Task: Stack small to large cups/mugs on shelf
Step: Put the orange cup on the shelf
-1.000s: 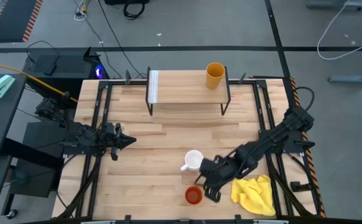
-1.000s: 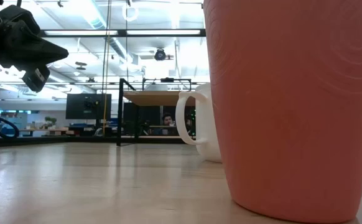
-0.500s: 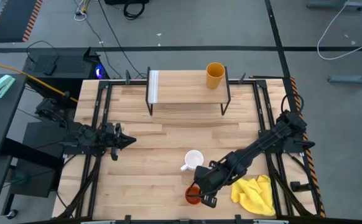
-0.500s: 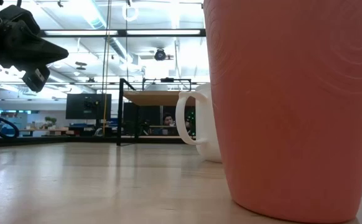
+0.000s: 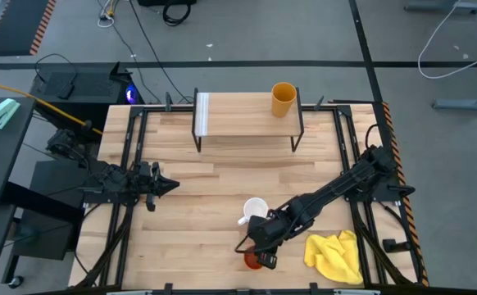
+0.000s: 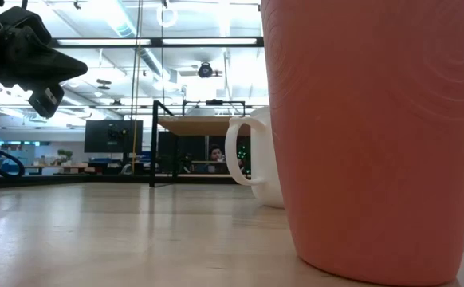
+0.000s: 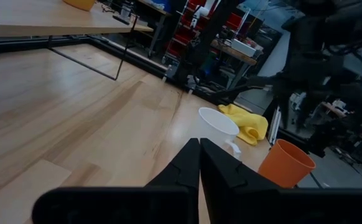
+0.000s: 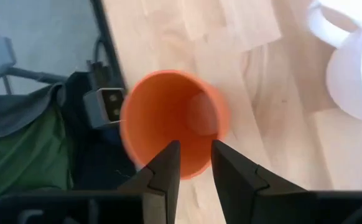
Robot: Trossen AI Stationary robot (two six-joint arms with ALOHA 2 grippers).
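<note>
Red-orange cup (image 8: 168,121), upright and empty, framed between parted fingers (image 8: 162,180) of right gripper (image 5: 261,243); white mug (image 5: 255,210) at 12 o'clock.

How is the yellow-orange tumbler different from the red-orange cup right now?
The yellow-orange tumbler stands on the light-wood shelf; the red-orange cup sits on the tabletop near its front edge. The tumbler stands alone; the right gripper hovers over the cup's rim. Both are upright and handleless.

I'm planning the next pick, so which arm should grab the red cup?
Probably the right. Its gripper hangs directly over the red cup, fingers slightly apart astride the near rim. The left gripper waits shut at the table's far left side.
</note>
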